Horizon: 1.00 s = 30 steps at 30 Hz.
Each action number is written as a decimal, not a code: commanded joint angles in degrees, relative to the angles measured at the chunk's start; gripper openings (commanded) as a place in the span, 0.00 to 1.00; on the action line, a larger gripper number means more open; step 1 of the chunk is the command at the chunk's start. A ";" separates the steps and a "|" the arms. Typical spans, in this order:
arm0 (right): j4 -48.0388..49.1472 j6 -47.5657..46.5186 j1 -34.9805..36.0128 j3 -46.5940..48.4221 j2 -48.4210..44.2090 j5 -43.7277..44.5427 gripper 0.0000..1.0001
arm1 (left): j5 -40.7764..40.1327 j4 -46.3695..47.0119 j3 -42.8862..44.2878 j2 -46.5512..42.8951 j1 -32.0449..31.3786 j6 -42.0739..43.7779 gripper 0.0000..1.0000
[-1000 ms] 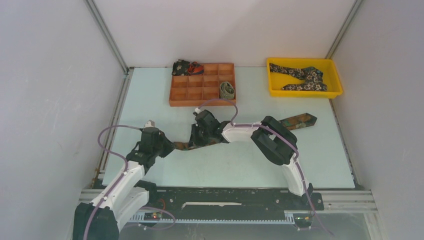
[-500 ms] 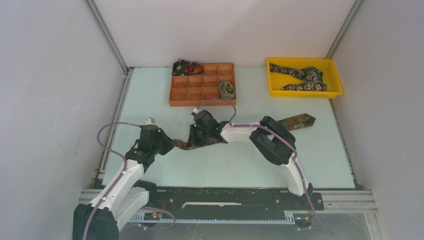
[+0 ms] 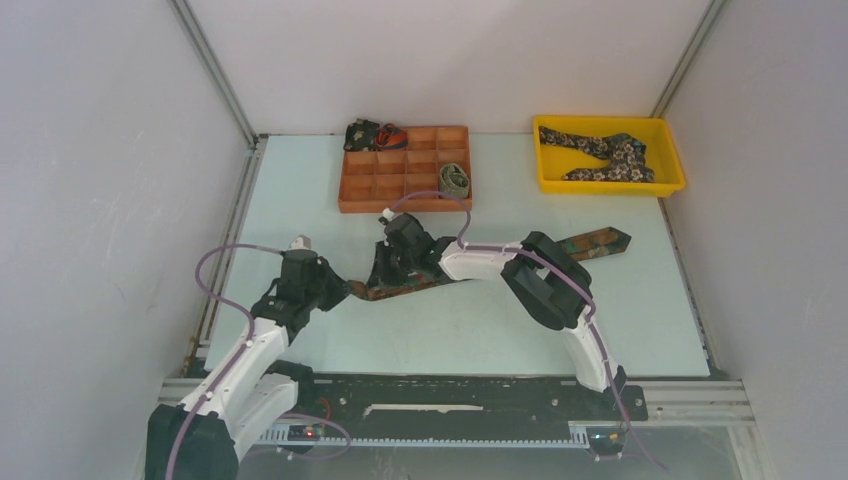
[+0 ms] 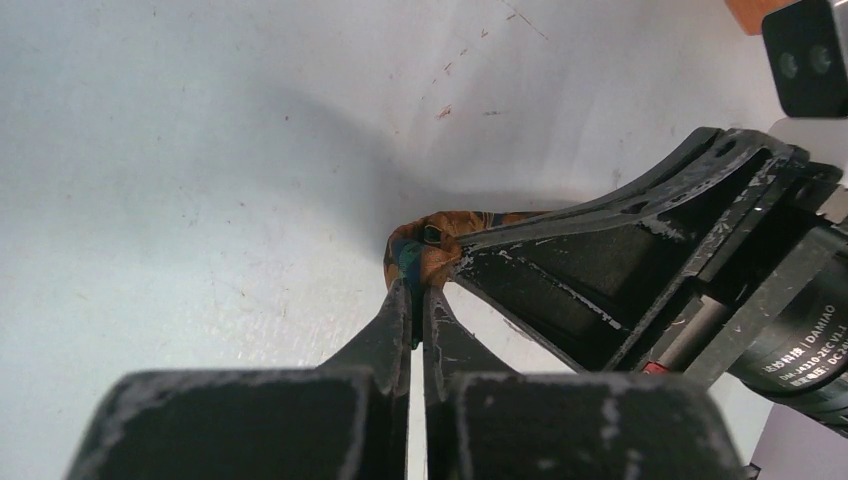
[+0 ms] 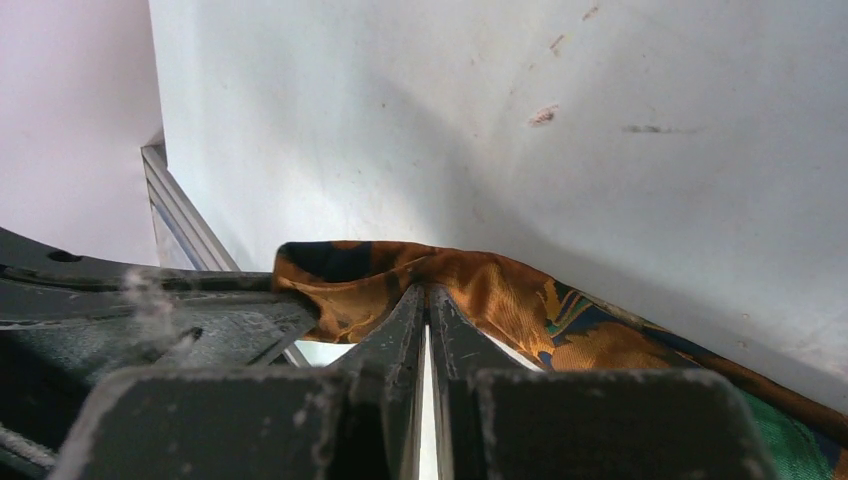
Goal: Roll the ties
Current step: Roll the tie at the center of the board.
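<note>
Since a second ago the right hand [image 3: 388, 276] has edged a little toward the upper left of the overhead view, taking the narrow stretch of the brown-rust tie [image 3: 600, 243] with it, and the left hand [image 3: 343, 291] has shifted slightly too. Both hands sit close together at the centre left of the counter [image 3: 480, 330], each pinched on that tie. In the left wrist view the left hand [image 4: 415, 292] has its fingers nearly together with a fold of the tie [image 4: 432, 236] caught at their tips, the right hand's dark body just beside it. In the right wrist view the right hand [image 5: 428, 296] is narrow, closed on a raised fold of the tie [image 5: 520, 300], which runs off toward the lower right. Overhead, the tie passes under the right arm and its wide pointed end lies flat at the centre right. At the upper centre an orange tray [image 3: 360, 186] holds an olive coil [image 3: 455, 180] in its right-hand column, with a dark floral bundle [image 3: 366, 134] at its upper left corner. A yellow bin [image 3: 612, 186] at the upper right holds a floral tie [image 3: 600, 150].
</note>
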 commanded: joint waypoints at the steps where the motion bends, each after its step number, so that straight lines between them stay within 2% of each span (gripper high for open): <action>1: 0.60 -0.61 0.59 3.32 0.65 -0.35 0.07 | -0.68 0.12 1.54 -0.24 0.35 1.32 0.00; 15: 0.41 -0.25 1.87 6.52 4.77 -1.51 0.05 | -0.33 -0.43 2.53 -0.20 0.38 1.70 0.00; 30: 0.32 -0.90 1.06 3.93 2.32 -2.11 0.04 | 3.10 2.02 3.82 3.91 -0.87 2.42 0.00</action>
